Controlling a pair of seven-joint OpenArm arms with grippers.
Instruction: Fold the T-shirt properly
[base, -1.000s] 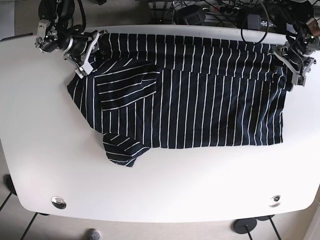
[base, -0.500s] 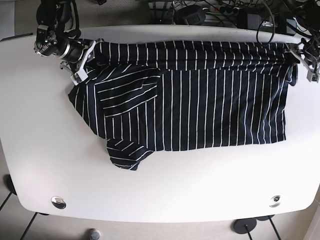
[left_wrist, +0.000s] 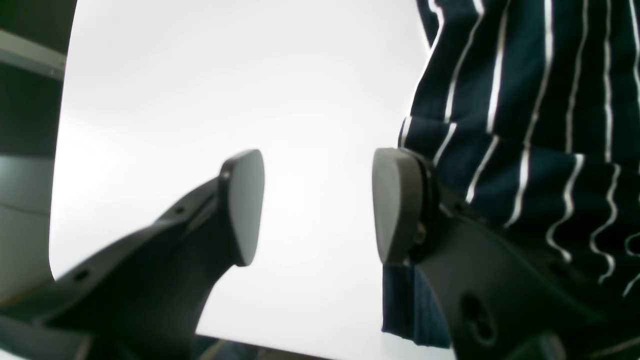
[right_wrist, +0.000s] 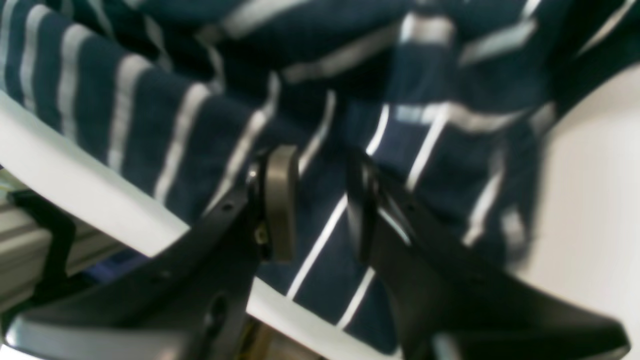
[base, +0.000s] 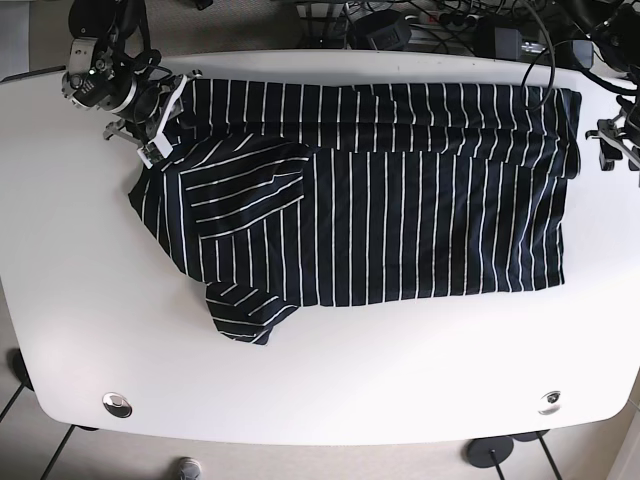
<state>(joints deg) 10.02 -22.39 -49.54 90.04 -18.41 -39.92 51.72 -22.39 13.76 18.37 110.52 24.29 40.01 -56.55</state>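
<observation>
Bare table below T-shirt

No legible text or markings.

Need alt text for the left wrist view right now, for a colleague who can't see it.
The left pincer is open and empty over the white table. The navy, white-striped T-shirt lies just beside its right finger, not between the jaws.

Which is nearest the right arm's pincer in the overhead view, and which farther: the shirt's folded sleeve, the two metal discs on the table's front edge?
From the right pincer, at the picture's upper left:
1. Folded sleeve, just beside it on the T-shirt.
2. Left metal disc, at the table's front edge below it.
3. Right metal disc, at the opposite front corner.
</observation>
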